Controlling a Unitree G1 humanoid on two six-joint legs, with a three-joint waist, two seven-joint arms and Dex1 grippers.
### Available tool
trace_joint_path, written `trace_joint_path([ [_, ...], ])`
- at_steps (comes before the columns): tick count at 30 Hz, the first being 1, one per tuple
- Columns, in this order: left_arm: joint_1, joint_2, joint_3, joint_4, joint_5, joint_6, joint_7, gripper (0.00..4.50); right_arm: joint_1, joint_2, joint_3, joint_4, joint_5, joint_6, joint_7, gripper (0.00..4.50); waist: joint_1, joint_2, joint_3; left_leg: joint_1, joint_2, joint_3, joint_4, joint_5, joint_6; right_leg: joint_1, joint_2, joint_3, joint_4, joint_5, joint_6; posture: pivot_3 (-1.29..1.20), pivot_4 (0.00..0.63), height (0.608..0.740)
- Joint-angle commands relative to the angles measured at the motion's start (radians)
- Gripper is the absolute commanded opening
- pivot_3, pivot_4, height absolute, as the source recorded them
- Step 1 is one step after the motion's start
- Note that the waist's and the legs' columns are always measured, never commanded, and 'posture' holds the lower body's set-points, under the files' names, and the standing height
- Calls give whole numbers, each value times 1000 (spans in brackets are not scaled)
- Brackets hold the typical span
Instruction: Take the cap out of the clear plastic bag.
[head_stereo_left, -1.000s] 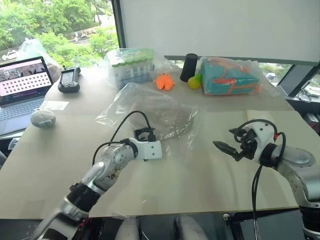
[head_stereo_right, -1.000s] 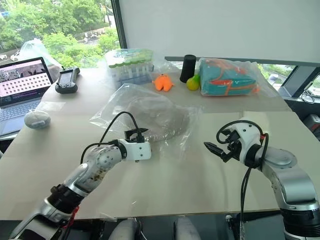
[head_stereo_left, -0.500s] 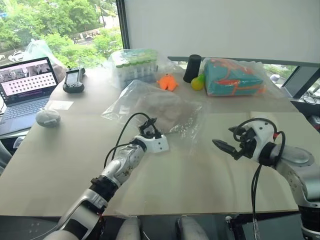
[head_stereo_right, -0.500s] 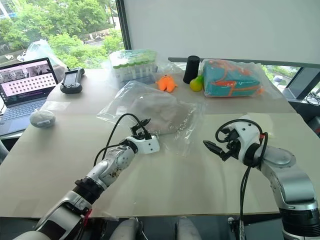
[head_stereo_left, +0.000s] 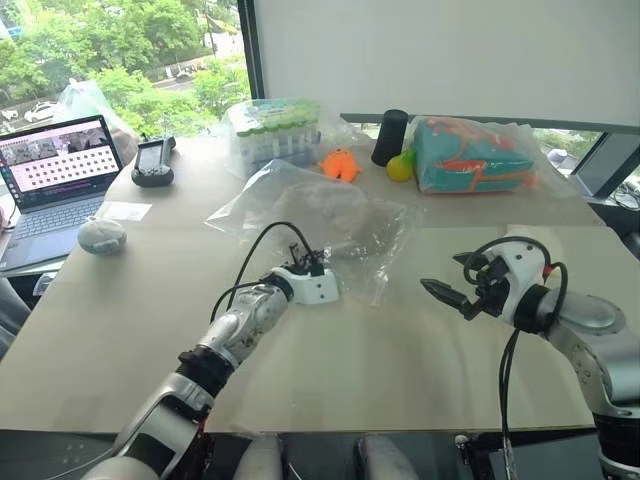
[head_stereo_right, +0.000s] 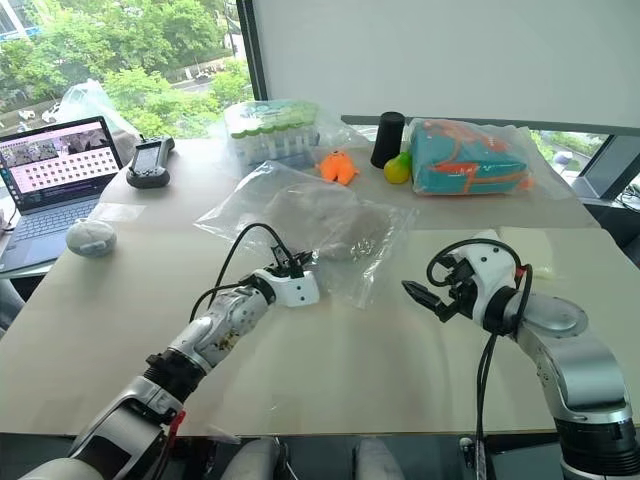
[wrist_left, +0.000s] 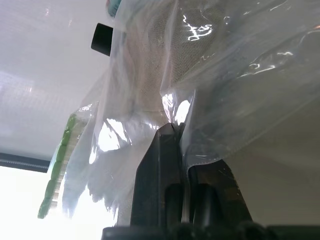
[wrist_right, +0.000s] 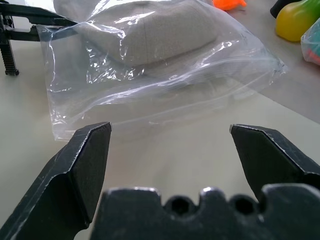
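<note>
Beige tabletop (head_stereo_left: 420, 370) carries the large transparent crinkly plastic bag (head_stereo_left: 385, 262) at centre, with the soft beige-tan fabric cap (head_stereo_left: 335, 213) inside toward its far side. Left gripper (wrist_left: 176, 131) is pressed together, pinching the bag's near-left film. Right gripper (wrist_right: 170, 132) hovers near-right, spread wide, holding nothing. Recommended: hold the film firmly while the right enters the opening. Right wrist view exposes the cap's weave; head views do not.
</note>
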Motion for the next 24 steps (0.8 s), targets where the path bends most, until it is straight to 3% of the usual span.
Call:
trace_joint_path([
  [1,24,97,-13,54,12,-203,58,108,-20,8,-4,-36,14,5,-7,4500,-4,-1,0,0,0,0,0,0,0,-1,0,0,0,0,0,0,150,740],
  [8,-112,359,-43,245,112,-747,240,108,-53,2,9,-10,8,0,5,4500,-30,-7,4,0,1,0,-7,0,0,-4,1,1,-1,0,-1,0,150,740],
  [14,-289,448,-82,481,253,-1040,448,108,-45,1,0,-22,7,4,2,4500,-16,-11,7,-6,-1,1,-8,0,0,-8,-2,0,-3,1,-1,0,150,740],
  [18,-367,492,-169,553,451,-1093,680,108,-29,4,-7,-38,8,8,-6,4500,-1,-11,7,-18,-6,2,-7,0,0,-21,-7,0,-1,5,-4,0,150,740],
  [24,-442,531,-476,602,845,-951,1143,108,-25,-10,-21,-38,6,10,-8,4500,2,-13,8,-20,-8,2,-9,0,-1,-22,-9,-2,-2,4,-3,0,150,740],
])
